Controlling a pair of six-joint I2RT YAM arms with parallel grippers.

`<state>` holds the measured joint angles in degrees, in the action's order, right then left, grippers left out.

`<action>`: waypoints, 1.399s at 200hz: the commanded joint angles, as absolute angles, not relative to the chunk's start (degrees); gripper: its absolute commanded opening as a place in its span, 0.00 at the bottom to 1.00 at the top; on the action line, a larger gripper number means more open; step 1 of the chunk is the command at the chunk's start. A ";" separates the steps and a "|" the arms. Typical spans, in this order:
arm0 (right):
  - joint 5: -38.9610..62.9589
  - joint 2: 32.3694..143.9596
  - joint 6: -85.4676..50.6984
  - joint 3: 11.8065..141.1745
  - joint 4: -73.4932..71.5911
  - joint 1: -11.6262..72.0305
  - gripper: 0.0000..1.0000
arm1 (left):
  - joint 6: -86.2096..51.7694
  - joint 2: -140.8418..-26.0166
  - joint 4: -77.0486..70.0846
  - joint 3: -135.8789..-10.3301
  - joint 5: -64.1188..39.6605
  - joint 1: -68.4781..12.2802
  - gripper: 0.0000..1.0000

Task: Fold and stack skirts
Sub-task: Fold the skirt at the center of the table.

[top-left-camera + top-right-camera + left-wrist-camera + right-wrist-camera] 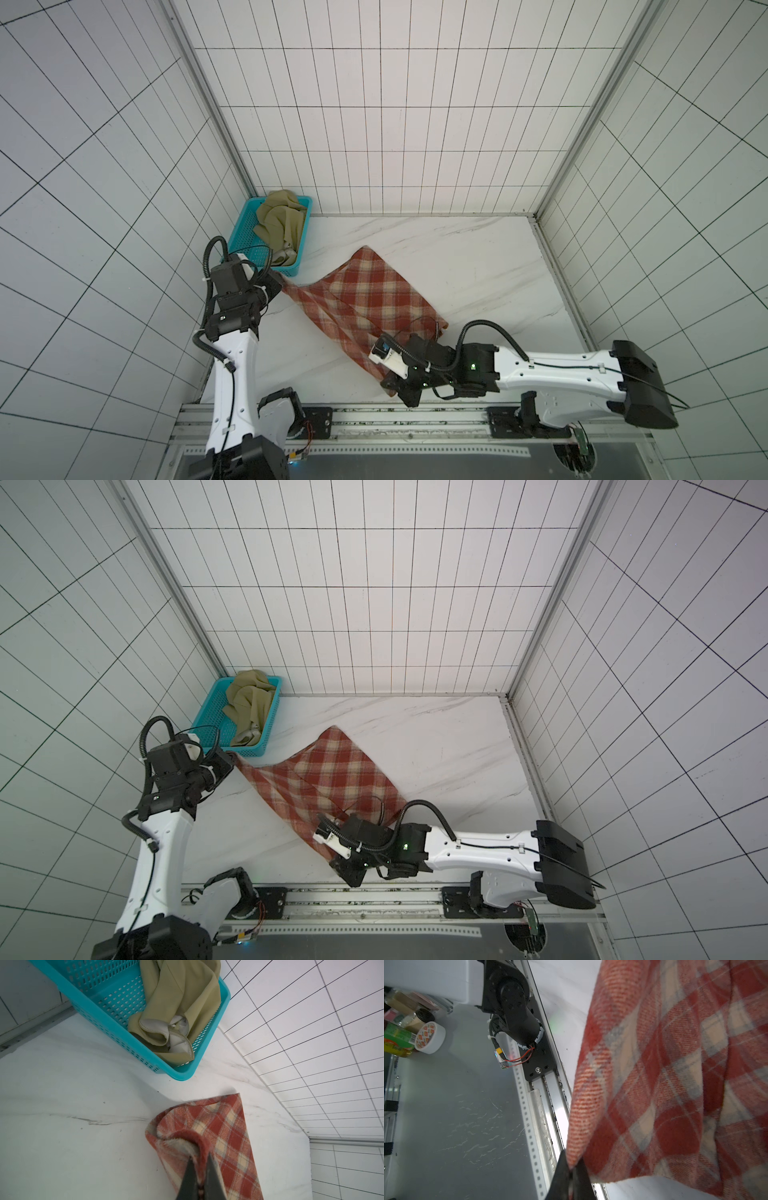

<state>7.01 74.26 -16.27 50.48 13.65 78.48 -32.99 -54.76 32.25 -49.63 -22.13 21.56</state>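
Observation:
The red-rust and cream plaid skirt (370,299) (328,777) lies partly lifted across the white marble table, stretched between my two grippers. My left gripper (284,284) (235,756) is shut on its corner near the basket; in the left wrist view the fingers (192,1174) pinch a rolled edge of the plaid skirt (226,1126). At the table's front edge, my right gripper (387,380) (338,863) (572,1160) is shut on another corner of the plaid skirt (664,1084). The olive-khaki skirt (280,224) (249,698) (182,997) lies crumpled in the basket.
The teal perforated basket (240,237) (210,719) (116,1028) stands at the table's back left corner against the tiled wall. A metal rail (415,415) runs along the front edge. A tape roll (430,1038) and jars sit below the table.

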 commanded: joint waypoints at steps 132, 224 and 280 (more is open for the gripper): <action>32.92 60.17 -21.62 33.44 9.60 44.96 0.00 | -39.46 -88.63 13.67 -68.31 -2.30 -10.43 0.00; 34.83 67.92 -16.85 38.68 19.56 35.95 0.00 | -40.62 -99.06 11.59 -72.35 0.59 -11.92 0.00; 33.46 71.67 -14.90 42.90 22.17 34.83 0.00 | -39.78 -100.94 13.13 -73.58 3.79 -11.45 0.00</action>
